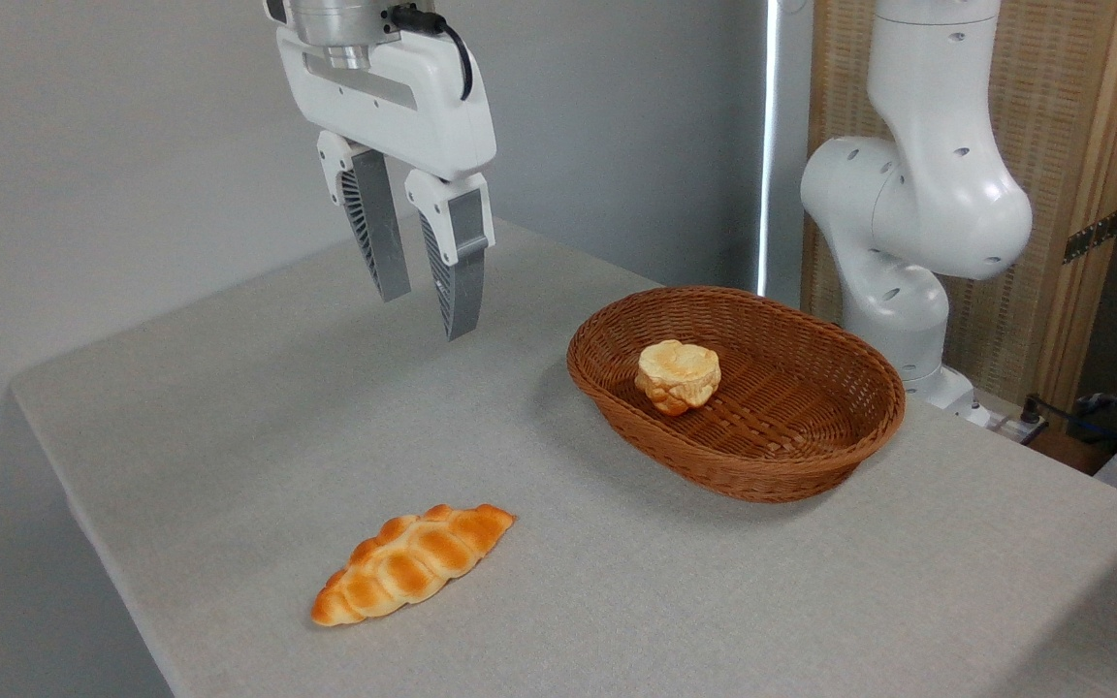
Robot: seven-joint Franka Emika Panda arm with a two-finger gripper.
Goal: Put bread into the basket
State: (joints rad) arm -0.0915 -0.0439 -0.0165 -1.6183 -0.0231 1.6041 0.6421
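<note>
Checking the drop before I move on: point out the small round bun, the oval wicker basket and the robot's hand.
Small round pale-golden bun (pixel 678 375): fixed camera, on its top.
Oval reddish-brown woven wicker basket (pixel 772 482): fixed camera, near outer wall.
Hand (pixel 426 302): fixed camera, midway between its fingertips.

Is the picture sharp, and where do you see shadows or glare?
Camera view: sharp overall, with soft, even light; the basket throws a faint shadow on the table toward the left; a bright vertical strip of glare stands behind it; the bread, loaf and claw look unblurred.
</note>
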